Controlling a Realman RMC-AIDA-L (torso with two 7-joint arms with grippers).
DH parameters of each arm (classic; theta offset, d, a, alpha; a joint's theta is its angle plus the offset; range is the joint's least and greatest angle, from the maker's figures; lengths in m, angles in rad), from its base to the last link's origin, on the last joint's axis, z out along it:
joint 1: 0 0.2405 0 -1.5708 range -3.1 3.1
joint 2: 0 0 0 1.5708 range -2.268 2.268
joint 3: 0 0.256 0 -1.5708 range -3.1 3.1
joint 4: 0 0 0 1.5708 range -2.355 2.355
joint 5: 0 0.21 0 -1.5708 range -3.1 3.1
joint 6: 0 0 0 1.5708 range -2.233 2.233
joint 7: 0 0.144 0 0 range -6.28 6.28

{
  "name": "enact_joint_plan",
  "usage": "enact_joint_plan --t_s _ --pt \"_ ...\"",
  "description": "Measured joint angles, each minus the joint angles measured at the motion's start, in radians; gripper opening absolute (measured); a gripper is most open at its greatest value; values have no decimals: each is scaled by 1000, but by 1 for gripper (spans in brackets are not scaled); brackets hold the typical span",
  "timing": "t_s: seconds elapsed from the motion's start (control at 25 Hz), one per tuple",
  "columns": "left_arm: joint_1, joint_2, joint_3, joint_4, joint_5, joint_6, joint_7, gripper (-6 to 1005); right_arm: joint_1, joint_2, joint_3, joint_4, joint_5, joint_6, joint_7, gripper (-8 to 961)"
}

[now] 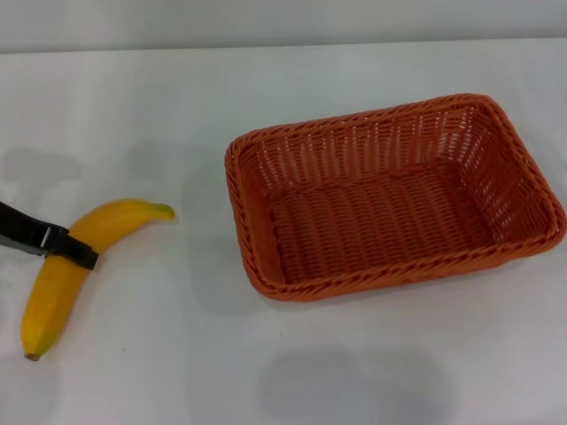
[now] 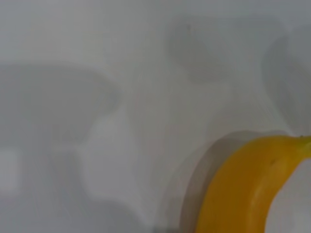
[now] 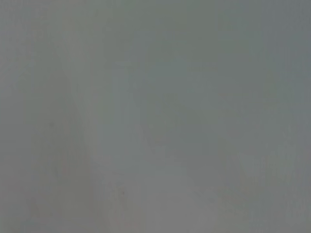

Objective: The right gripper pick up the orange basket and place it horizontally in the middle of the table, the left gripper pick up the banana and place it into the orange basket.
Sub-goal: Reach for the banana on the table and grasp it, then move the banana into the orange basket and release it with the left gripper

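Note:
The orange basket (image 1: 390, 199) rests on the white table (image 1: 177, 354), right of centre, with its long side running left to right and nothing in it. The yellow banana (image 1: 66, 270) lies flat at the far left, its greenish stem pointing toward the basket. My left gripper (image 1: 80, 255) comes in from the left edge as a black bar crossing the banana's middle. The left wrist view shows the banana (image 2: 248, 189) close up against the table. The right gripper is out of view, and the right wrist view shows only a plain grey surface.
A pale wall edge (image 1: 283, 22) runs along the back of the table. Bare tabletop lies between the banana and the basket and along the front.

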Motion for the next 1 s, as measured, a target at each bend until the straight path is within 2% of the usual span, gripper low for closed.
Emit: enact_joint_plan --t_s 0.08,0.2,0.44,0.48,0.52,0.56,0.64,0.8,1.0 --pt "-2 -1 0 4 7 2 0 519 1 0 0 0 0 0 0 748" --pt "-2 -5 -3 -15 12 -8 -1 518 1 0 0 4 0 1 0 746" --pt "10 -4 -12 -215 -54 -110 -22 515 -7 -1 0 6 20 8 0 742" --pt "10 -4 -12 -215 -54 -110 -22 514 -7 -1 -1 6 23 10 0 741" --pt "4 -1 -12 -287 -87 -149 -27 513 -7 -2 -1 6 25 12 0 741" --pt "-5 0 -12 -304 -98 -161 -28 513 -7 -2 -1 6 26 15 0 740" --pt "-33 3 -10 -327 -120 -180 -29 513 -5 -2 0 6 27 23 0 739" --pt "-140 1 7 -334 -135 -196 -24 512 -1 -2 0 4 28 34 -2 736" --pt "-264 -13 104 -330 -139 -141 -11 512 1 0 -1 7 34 37 -7 733"
